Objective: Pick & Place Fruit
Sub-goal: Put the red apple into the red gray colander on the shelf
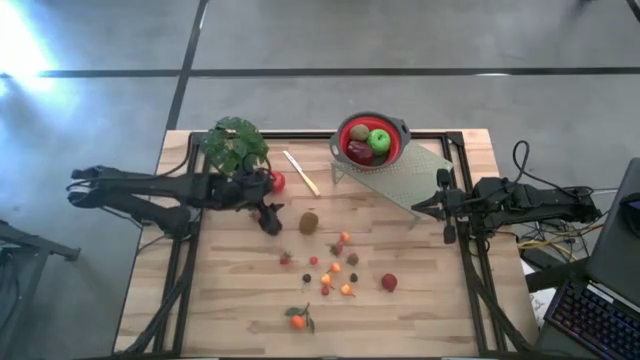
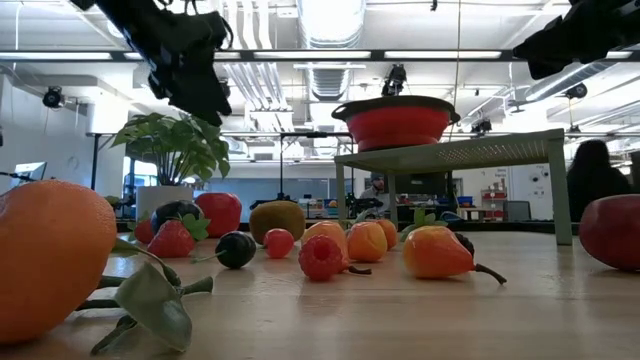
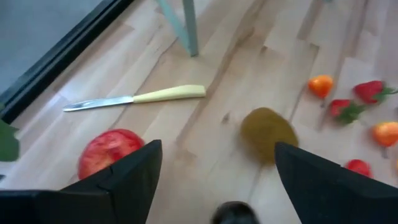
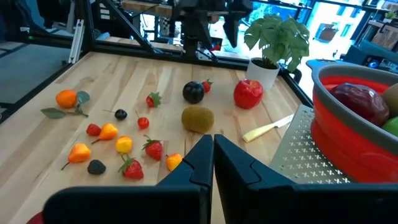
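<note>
Pale wooden planks fill my left wrist view, where my left gripper (image 3: 214, 180) hangs with fingers spread wide, holding nothing, above a fuzzy brown kiwi (image 3: 267, 132). Beside it lie a red apple (image 3: 110, 151) and a cream-handled knife (image 3: 135, 98). The high view shows my right gripper (image 1: 418, 207), fingers pressed together, empty, beside the perforated green stand (image 1: 405, 175) carrying the red bowl (image 1: 397, 135) of fruit.

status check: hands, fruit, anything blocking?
Left hand open above plum, beside kiwi. Right hand shut, parked by rack. Knife nearby, not blocking.
</note>
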`<control>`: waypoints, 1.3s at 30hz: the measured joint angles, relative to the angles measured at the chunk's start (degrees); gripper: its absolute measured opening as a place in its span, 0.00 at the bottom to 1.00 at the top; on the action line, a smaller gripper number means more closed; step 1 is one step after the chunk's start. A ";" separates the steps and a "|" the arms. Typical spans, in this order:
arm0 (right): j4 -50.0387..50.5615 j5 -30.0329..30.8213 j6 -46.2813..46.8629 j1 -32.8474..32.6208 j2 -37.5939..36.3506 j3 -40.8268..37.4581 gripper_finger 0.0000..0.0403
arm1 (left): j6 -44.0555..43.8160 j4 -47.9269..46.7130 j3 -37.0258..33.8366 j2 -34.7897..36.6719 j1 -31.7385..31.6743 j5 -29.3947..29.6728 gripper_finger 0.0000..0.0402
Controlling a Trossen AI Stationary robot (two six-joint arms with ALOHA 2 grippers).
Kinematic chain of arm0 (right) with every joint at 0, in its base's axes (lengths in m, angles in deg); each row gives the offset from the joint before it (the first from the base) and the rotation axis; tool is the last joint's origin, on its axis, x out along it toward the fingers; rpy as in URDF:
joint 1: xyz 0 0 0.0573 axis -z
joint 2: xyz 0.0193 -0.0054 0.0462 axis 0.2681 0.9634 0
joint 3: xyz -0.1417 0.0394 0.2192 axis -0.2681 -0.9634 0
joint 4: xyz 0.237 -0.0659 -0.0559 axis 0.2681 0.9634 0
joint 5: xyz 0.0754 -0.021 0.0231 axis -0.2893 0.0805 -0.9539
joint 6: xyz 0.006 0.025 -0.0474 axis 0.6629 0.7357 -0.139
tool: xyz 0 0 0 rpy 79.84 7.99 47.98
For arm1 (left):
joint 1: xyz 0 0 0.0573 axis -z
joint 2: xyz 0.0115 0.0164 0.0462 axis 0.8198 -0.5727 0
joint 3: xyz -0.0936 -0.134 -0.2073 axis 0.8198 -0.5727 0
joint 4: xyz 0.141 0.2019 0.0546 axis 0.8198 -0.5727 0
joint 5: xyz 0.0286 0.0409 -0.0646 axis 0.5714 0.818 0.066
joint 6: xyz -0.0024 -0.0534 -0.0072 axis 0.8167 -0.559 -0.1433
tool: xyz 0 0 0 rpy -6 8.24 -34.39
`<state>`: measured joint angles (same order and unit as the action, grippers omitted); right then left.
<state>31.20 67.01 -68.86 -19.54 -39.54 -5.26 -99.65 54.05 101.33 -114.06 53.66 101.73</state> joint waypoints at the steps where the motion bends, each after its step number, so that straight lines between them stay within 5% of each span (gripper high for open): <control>1: 0.00 0.00 -0.03 0.00 0.00 0.00 0.02 | 1.02 -0.09 0.00 -0.44 -0.85 -0.08 0.79; 9: 0.00 -0.02 -0.01 0.00 0.00 0.00 0.02 | 5.51 -1.85 0.74 -5.27 -9.14 -7.24 0.78; 17: 0.00 -0.04 0.05 0.00 0.00 0.00 0.02 | 9.85 -5.22 3.26 -10.44 -15.10 -7.68 0.78; 24: -0.02 -0.04 0.06 0.00 0.00 0.00 0.02 | 17.58 -6.17 7.44 -13.47 -16.03 -8.55 0.78; 39: -0.02 -0.04 0.03 0.00 0.00 0.00 0.02 | 17.26 -16.99 18.61 -23.65 -17.87 -8.39 0.84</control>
<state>31.18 66.97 -68.83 -19.54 -39.54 -5.26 -82.38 37.06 119.94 -137.71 35.80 93.34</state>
